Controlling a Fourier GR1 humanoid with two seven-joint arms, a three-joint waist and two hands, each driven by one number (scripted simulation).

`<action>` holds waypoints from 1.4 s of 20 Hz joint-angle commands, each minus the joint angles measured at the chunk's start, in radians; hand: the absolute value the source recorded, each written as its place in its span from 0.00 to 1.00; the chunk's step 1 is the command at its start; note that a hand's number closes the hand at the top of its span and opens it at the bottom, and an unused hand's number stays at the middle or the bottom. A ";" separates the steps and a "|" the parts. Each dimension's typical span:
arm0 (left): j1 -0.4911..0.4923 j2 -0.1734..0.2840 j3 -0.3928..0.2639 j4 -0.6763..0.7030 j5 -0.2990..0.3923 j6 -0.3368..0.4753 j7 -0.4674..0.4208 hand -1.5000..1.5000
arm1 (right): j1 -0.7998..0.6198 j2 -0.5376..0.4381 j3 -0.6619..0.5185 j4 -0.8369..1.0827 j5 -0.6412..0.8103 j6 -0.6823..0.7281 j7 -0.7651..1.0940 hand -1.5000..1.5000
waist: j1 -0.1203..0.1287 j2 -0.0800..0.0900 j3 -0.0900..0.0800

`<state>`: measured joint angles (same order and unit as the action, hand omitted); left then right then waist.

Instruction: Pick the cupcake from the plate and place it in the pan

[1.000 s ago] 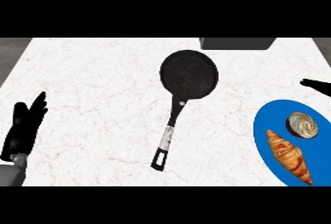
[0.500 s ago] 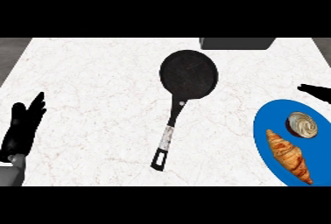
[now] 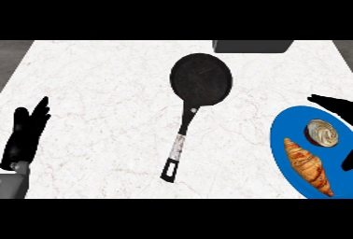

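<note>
White marble-patterned table (image 3: pixel 103 93), faintly veined, flat and matte, filling the head view; a dark grey rectangular block (image 3: pixel 252 45) sits at its far edge, cut off by the upper limit of the view. Blue plate (image 3: pixel 281 154), glossy and oval in outline, lies at the right margin and runs partly out of view. Black pan (image 3: pixel 201 78), round with a dull, lightly scuffed inner surface and nothing in it, lies at centre; its slender handle (image 3: pixel 180 144) runs toward the near edge, black at both ends with a pale speckled metallic section between. Left hand (image 3: pixel 24 135), black, rests at the left edge with fingers straight, spread apart and pointing away from the robot, above a short stretch of grey forearm (image 3: pixel 10 184); it touches no object. Right hand (image 3: pixel 334 106), black, enters from the right margin at the far rim of the plate, fingers extended and apart, closed on nothing; a further dark part of it shows lower at the same margin. Croissant (image 3: pixel 308 164), golden brown, ridged and tapered, lies lengthwise on the near half of the plate. Cupcake (image 3: pixel 322 132), small and round with a dark wrapper and a pale swirled top, stands on the far half of the plate, just beyond the croissant, near the right hand, well apart from the pan
</note>
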<state>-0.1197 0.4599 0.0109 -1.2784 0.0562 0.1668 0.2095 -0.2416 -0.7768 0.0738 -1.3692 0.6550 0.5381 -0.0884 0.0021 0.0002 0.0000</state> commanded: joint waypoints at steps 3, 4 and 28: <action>-0.031 -0.040 0.032 0.060 -0.052 -0.023 -0.025 0.50 | 0.013 0.021 -0.047 0.061 0.079 -0.009 -0.096 0.00 | -0.003 0.000 0.000; 0.016 -0.011 0.034 -0.073 -0.035 -0.036 0.065 0.50 | -0.062 0.074 -0.022 0.043 0.074 0.055 0.004 0.00 | 0.004 -0.001 0.000; 0.001 -0.054 0.142 -0.032 -0.107 -0.127 0.033 0.50 | -0.045 0.152 -0.078 0.182 0.339 -0.177 -0.193 1.00 | -0.001 -0.001 0.000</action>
<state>-0.1285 0.3812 0.1171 -1.3087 -0.0576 0.0883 0.2487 -0.3131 -0.6332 0.0231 -1.1607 0.9842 0.3598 -0.2669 0.0024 0.0001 -0.0001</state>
